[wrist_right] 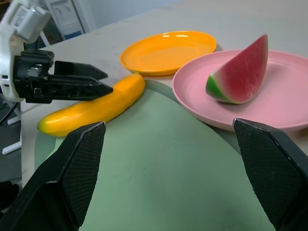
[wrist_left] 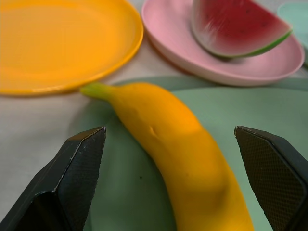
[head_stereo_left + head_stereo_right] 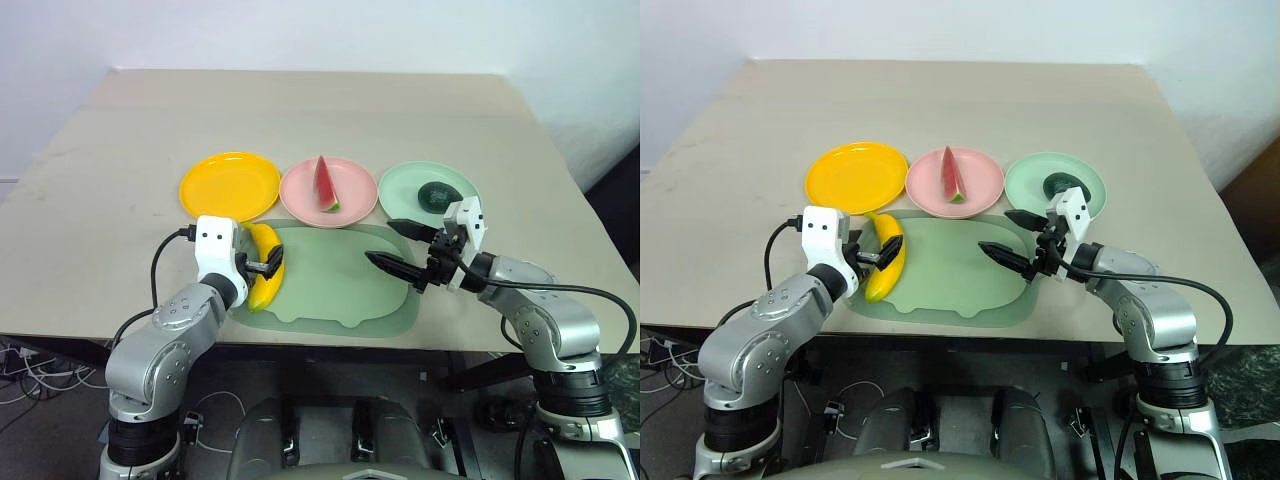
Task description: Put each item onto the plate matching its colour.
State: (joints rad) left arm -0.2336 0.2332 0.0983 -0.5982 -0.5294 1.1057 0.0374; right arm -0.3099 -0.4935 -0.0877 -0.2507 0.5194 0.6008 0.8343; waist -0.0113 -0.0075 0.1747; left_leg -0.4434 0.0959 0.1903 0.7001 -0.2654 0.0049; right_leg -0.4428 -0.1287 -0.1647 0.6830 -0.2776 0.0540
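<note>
Lying along the nine-o'clock edge of the large pale green mat (image 3: 340,280), the curved yellow plastic toy banana (image 3: 266,270) has its green stem tip pointing toward the round yellow-orange plastic plate (image 3: 229,185), which sits just beyond it at about eleven o'clock and holds nothing. The left tool (image 3: 268,266) sits low over the banana with its two black fingers (image 2: 77,168) spread wide; in the left wrist view one finger stands to each side of the fruit, with gaps showing between the pads and the peel.

At twelve o'clock from the mat's middle sits the round pink plastic plate (image 3: 329,192), carrying the red toy watermelon wedge with green rind (image 3: 325,185), which stands on its rind. At about two o'clock from the mat's middle is the round light mint green plastic plate (image 3: 428,190), with the dark green oval toy avocado (image 3: 439,195) resting on it. The three plates form a row across the beige worktop (image 3: 120,150), close together, the pink one touching the mat's far edge.

The right tool (image 3: 405,248) hangs over the mat's three-o'clock side, pointing toward the banana, its fingers spread wide and gripping nothing.
</note>
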